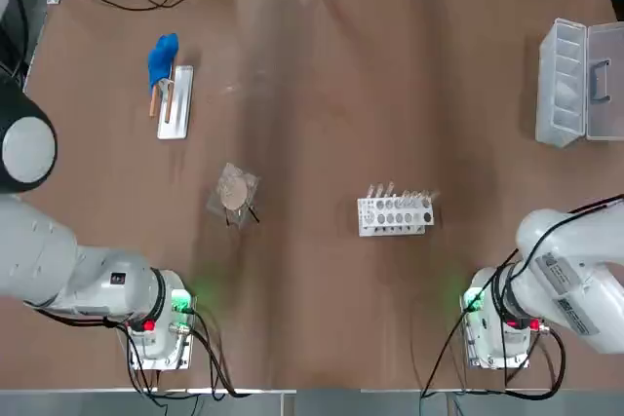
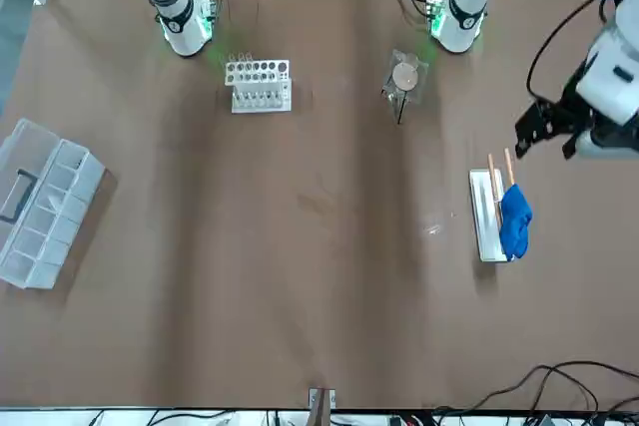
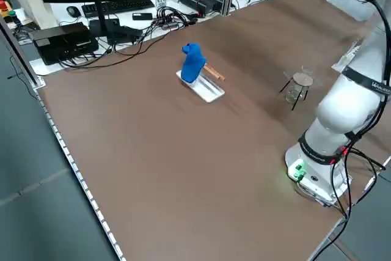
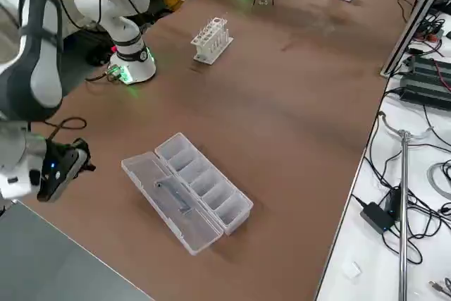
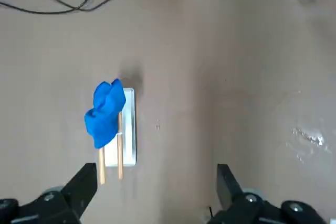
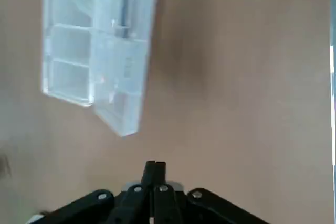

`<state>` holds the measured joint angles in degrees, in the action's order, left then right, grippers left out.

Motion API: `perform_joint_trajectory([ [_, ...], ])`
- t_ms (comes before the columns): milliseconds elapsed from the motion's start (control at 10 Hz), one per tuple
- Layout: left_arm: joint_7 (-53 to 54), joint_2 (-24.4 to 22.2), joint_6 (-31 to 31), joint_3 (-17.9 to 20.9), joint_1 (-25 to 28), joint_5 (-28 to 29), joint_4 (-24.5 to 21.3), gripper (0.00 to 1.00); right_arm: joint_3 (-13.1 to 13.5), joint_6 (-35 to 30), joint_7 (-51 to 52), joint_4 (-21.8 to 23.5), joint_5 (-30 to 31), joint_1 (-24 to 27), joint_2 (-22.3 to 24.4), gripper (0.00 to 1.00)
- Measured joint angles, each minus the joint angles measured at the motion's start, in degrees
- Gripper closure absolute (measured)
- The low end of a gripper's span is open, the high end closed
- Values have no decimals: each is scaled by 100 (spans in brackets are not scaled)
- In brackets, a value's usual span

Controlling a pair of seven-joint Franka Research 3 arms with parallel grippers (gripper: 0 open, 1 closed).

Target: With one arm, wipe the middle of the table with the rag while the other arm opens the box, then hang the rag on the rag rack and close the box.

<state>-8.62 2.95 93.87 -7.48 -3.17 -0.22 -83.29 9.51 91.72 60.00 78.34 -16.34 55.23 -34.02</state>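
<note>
The box (image 4: pixel 213 182), a translucent plastic compartment case, lies open on the robot's right side of the brown tabletop (image 1: pixel 322 270), its long axis running outward from the robot's edge. Its hinged lid (image 4: pixel 173 202), with the dark handle (image 4: pixel 173 196), is laid back on the robot's right of the compartment tray (image 4: pixel 205 180), so closing it means swinging the lid up and over towards the left. From the right gripper (image 6: pixel 155 164) the case lies ahead, farther out from the robot's edge, with the lid's near end slightly to the left of straight ahead. That right arm is clearly the nearer one. Its two fingers are together, tip against tip, with nothing between them, raised above the table and apart from the plastic. Closing the case looks like the step left; a shut tip could probably get under the lid's outer edge, though a push too low might slide the light case instead. Across the table, the blue rag (image 5: pixel 106 113) hangs over one end of the wooden rods of the rag rack (image 5: pixel 128 129). The left gripper (image 5: pixel 157 169) is above the table on that side, its fingers wide apart and empty, clear of the cloth.
</note>
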Motion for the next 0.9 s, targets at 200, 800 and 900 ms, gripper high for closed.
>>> perform_joint_trajectory([
  [200, 362, -216, -66, 6, 117, -1, -298, 1, -39, 350, 224, -225, -385, 97, -604, 99],
  [800, 632, -238, -59, 38, 261, -2, -674, 2, -612, 443, 552, -348, -932, 29, -1150, 99],
  [900, 633, -237, -59, 38, 265, -2, -677, 1, -642, 415, 559, -354, -960, -19, -1159, 99],
])
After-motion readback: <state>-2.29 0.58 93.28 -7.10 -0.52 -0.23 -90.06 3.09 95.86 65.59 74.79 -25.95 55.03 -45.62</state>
